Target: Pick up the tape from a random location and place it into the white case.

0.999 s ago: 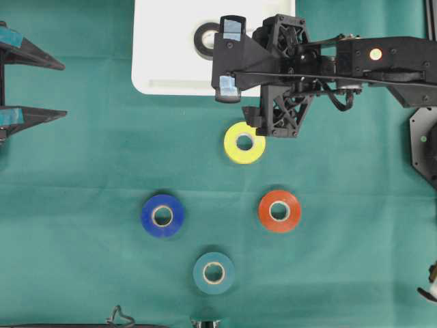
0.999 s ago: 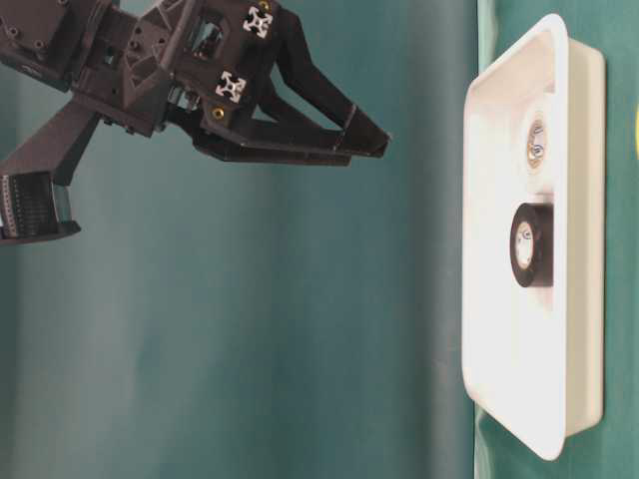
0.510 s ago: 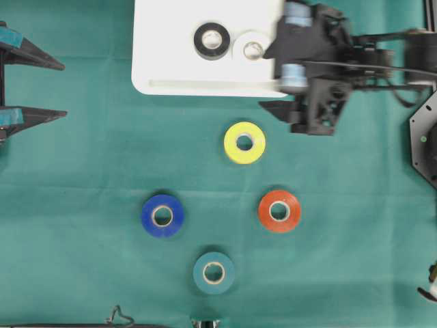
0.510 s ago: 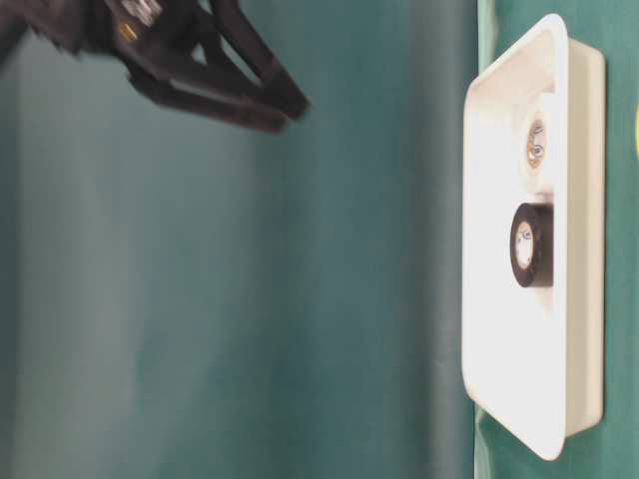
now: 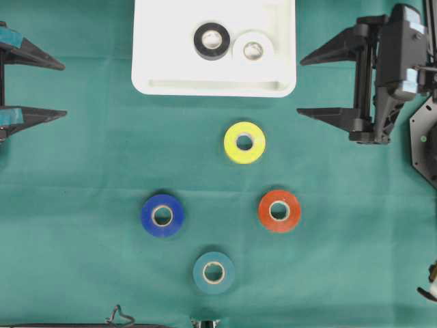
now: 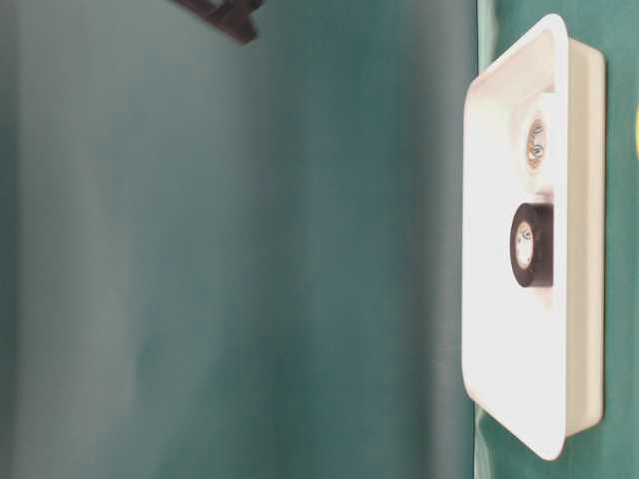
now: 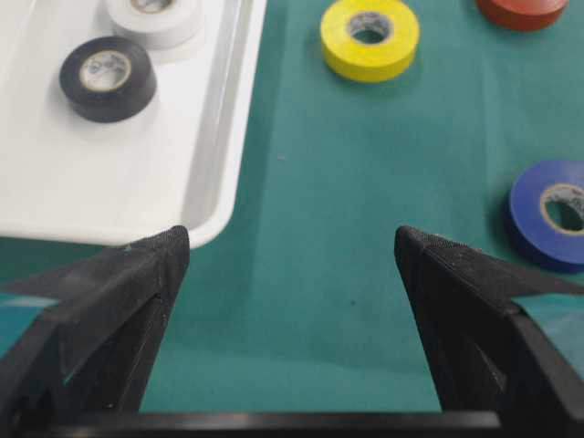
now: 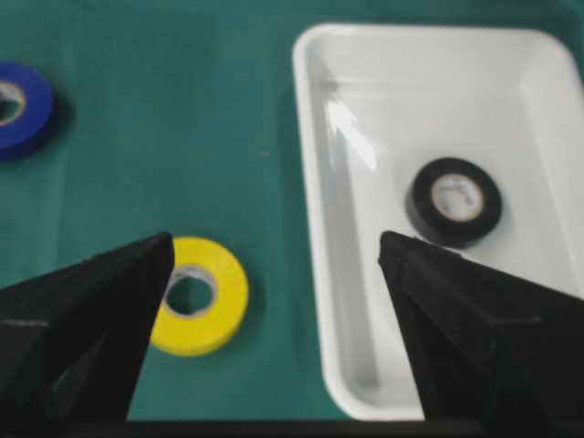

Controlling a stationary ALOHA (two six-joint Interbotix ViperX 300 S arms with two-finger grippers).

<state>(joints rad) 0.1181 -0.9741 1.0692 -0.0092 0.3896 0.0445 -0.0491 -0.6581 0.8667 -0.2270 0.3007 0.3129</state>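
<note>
Fingers of right gripper (image 5: 326,87) spread wide, empty; left gripper (image 5: 48,89) likewise. White case (image 5: 158,85) held black and white rolls. Nearest loose tape: yellow roll (image 5: 244,142); straddle its rim squarely, descend vertically.

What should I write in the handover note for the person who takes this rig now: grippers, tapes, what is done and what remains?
Left gripper: open, empty, at the left edge of the table.
Right gripper: open, empty, beside the white case, on its right.
Done: black tape and white tape lie in the case, side by side.
Left: yellow tape, orange tape, blue tape and teal tape lie flat on the green cloth. Yellow is nearest the case.
</note>
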